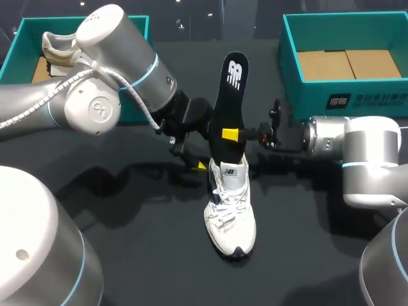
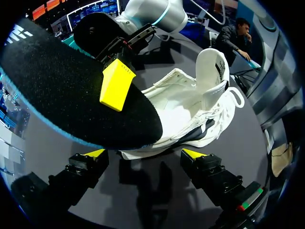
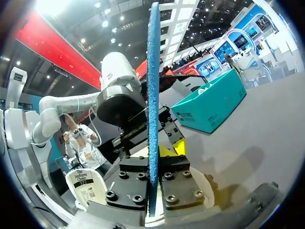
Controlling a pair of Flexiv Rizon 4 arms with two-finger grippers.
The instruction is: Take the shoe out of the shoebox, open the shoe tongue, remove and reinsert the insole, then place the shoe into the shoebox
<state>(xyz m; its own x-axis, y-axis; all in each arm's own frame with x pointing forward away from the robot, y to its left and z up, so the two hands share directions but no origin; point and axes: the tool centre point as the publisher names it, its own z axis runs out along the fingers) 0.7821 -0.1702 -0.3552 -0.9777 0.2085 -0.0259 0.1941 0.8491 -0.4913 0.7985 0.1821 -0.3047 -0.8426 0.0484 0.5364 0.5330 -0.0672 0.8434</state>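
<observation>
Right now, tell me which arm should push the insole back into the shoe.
Right. The right gripper is shut on the insole, held upright above the shoe. The left gripper is open and empty by the heel, likely better suited to steadying it.

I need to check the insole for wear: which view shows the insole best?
The head view: the whole insole, black top face up, rises from the shoe, pinched by the right gripper. The left wrist view shows only part of that face; the right wrist view shows only its blue edge.
</observation>
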